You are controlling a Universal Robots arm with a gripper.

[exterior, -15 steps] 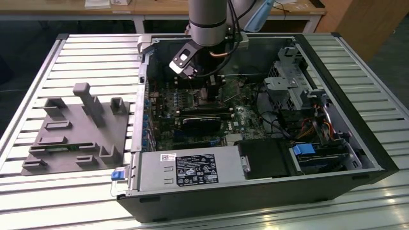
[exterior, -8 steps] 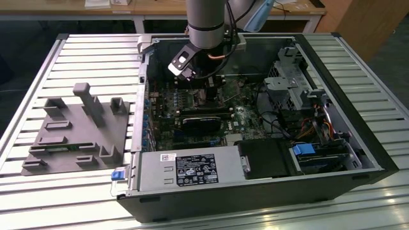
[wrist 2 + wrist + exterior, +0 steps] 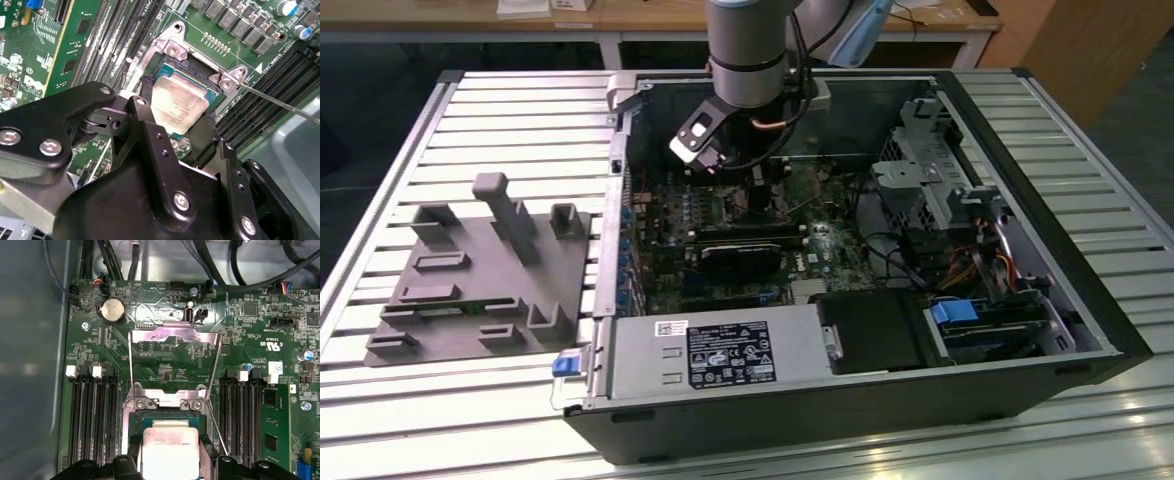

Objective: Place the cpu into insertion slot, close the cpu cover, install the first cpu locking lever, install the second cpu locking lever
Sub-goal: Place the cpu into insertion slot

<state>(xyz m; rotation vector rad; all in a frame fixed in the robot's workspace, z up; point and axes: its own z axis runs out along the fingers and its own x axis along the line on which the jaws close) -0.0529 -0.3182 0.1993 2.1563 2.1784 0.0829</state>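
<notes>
While fingers point(image 3: 201, 136) clasp cpu point(image 3: 177, 102), cpu cover point(image 3: 150, 336) open

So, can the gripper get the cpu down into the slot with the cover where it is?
Probably yes. The cover is swung back off the slot, and the gripper holds the cpu right over it, with nothing visible between them.

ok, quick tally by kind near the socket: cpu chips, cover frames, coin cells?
dull silver-grey square cpu: 1
thin silver metal cpu cover frame: 1
round silver coin cell: 1
total: 3
</notes>
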